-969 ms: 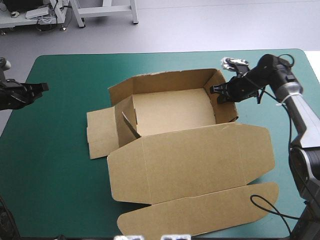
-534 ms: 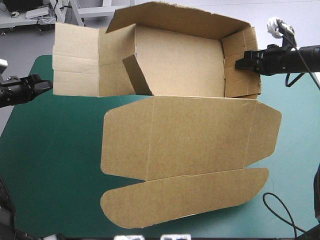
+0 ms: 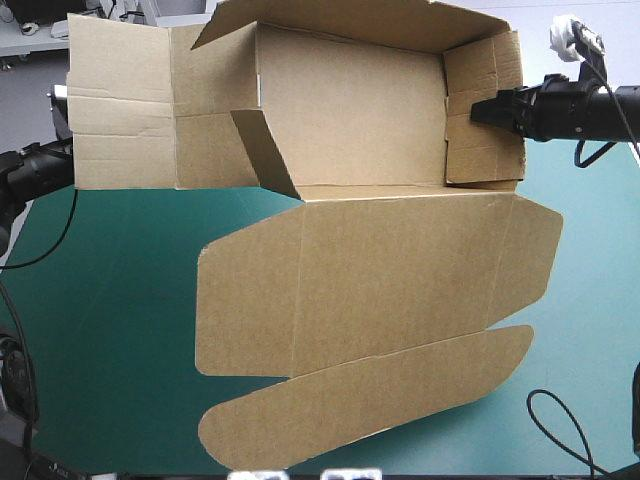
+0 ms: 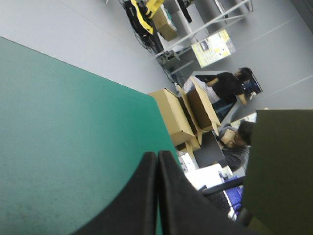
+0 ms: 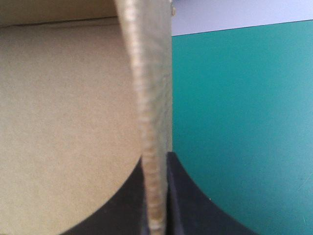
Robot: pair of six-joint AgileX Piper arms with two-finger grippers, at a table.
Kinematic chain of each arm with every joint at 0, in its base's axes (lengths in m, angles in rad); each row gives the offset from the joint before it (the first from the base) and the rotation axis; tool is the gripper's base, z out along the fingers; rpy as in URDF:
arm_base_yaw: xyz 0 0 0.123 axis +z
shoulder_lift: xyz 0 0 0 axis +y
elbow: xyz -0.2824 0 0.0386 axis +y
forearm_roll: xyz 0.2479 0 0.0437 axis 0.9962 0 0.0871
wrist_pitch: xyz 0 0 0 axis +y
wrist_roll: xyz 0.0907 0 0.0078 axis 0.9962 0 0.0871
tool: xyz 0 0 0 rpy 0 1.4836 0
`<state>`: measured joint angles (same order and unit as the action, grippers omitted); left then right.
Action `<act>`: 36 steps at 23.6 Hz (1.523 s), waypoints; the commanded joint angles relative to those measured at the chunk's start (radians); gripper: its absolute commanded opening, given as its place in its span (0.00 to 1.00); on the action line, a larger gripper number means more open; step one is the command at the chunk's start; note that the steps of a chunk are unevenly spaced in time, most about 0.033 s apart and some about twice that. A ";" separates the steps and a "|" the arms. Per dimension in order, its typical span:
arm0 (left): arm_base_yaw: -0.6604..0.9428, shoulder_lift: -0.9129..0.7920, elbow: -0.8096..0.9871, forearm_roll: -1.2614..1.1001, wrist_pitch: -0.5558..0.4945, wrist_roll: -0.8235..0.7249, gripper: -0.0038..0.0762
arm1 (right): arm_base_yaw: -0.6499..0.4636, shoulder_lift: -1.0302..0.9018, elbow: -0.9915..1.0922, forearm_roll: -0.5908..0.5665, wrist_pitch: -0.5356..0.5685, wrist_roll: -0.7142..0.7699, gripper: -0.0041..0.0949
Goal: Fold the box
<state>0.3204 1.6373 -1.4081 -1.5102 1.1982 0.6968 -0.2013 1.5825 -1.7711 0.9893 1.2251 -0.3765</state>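
Teal-green table cover [image 3: 100, 330] sits under the brown box [image 3: 400, 270], which is held up with lid flaps nearest and open tray tilted up beyond. Right gripper [image 3: 480, 110] pinches the tray's right wall, fingers nearly together. Left gripper [image 4: 157, 159] is closed on nothing, beside the left flap.

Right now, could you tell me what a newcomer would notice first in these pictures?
The brown box stands out first: its open tray is lifted and tipped toward the high camera over the far half of the table, while its broad lid spreads toward the near edge. The right gripper is shut on the box's right wall. The left gripper is shut and empty by the table's left edge.
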 commanded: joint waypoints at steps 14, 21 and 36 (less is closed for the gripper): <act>-0.092 -0.321 -0.025 -0.075 0.093 -0.012 0.04 | 0.189 -0.045 -0.031 -0.127 -0.296 0.052 0.03; -0.092 -0.358 -0.025 -0.028 0.093 -0.052 0.04 | 0.216 -0.029 -0.031 -0.157 -0.321 0.066 0.03; -0.092 -0.375 -0.025 0.009 0.093 -0.074 0.04 | 0.297 0.035 -0.031 -0.158 -0.393 0.070 0.02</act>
<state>0.2342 1.2932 -1.4081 -1.4270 1.2270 0.6332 0.0902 1.6496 -1.7711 0.7676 0.8941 -0.3212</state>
